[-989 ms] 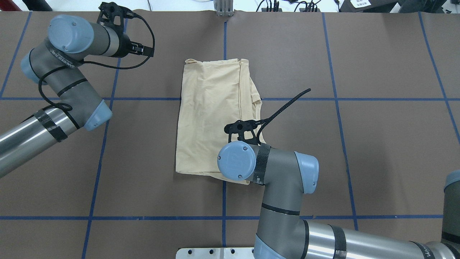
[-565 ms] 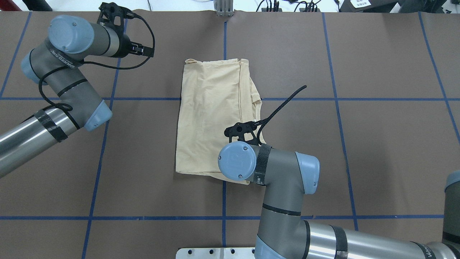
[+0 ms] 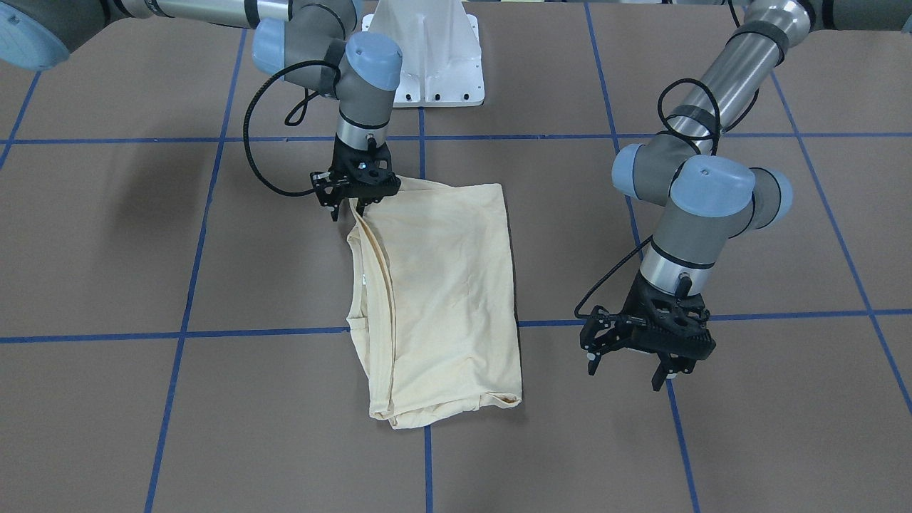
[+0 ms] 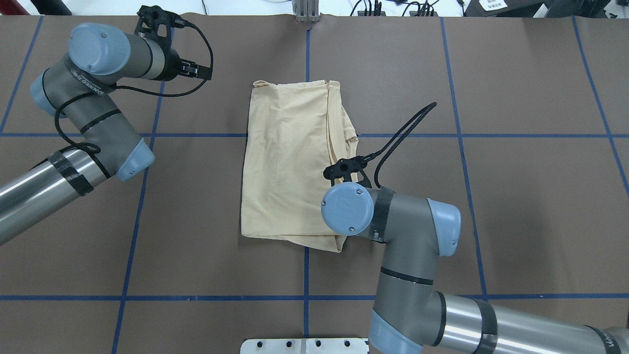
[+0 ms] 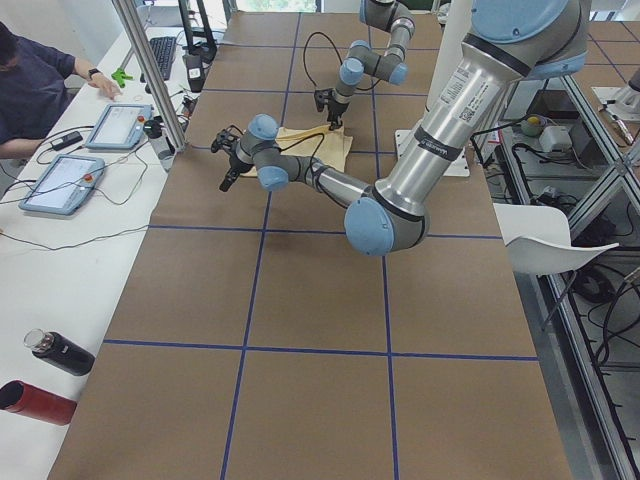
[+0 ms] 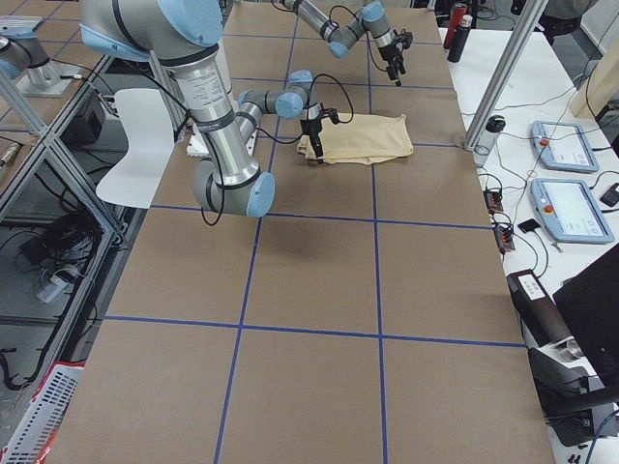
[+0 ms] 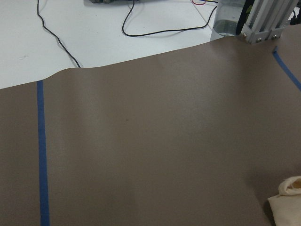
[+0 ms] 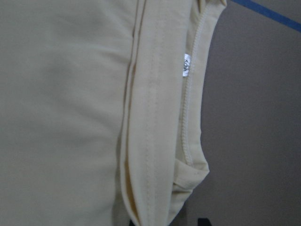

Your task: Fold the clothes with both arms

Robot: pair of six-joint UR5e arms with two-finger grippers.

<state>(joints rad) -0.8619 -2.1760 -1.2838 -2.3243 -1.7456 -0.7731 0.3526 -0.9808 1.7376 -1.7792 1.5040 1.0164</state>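
The clothes are one cream-yellow shirt [image 3: 442, 285], folded into a long rectangle flat on the brown table [image 4: 516, 196]. The shirt [image 4: 285, 157] lies at the table's middle. The right wrist view looks straight down on its layered edge and small white neck label [image 8: 186, 64]. My right gripper [image 3: 347, 211] hangs fingers-down over the shirt's corner nearest the robot base. Its fingers stand slightly apart and the shirt's folded edge is held between them, slightly lifted. My left gripper [image 3: 627, 374] hovers open and empty over bare table beside the shirt's far end. A shirt corner [image 7: 289, 202] shows in the left wrist view.
A white pedestal [image 3: 427, 64] stands at the robot's side of the table. Blue tape lines [image 4: 304, 297] grid the brown cover. A seated person [image 5: 30, 80], tablets [image 5: 120, 125], a metal post [image 5: 150, 70] and bottles [image 5: 60, 355] are along the far bench.
My right arm has shifted to the right and a little farther from the base, toward the shirt's right edge, and its cable swung up. The shirt and left arm are almost unmoved.
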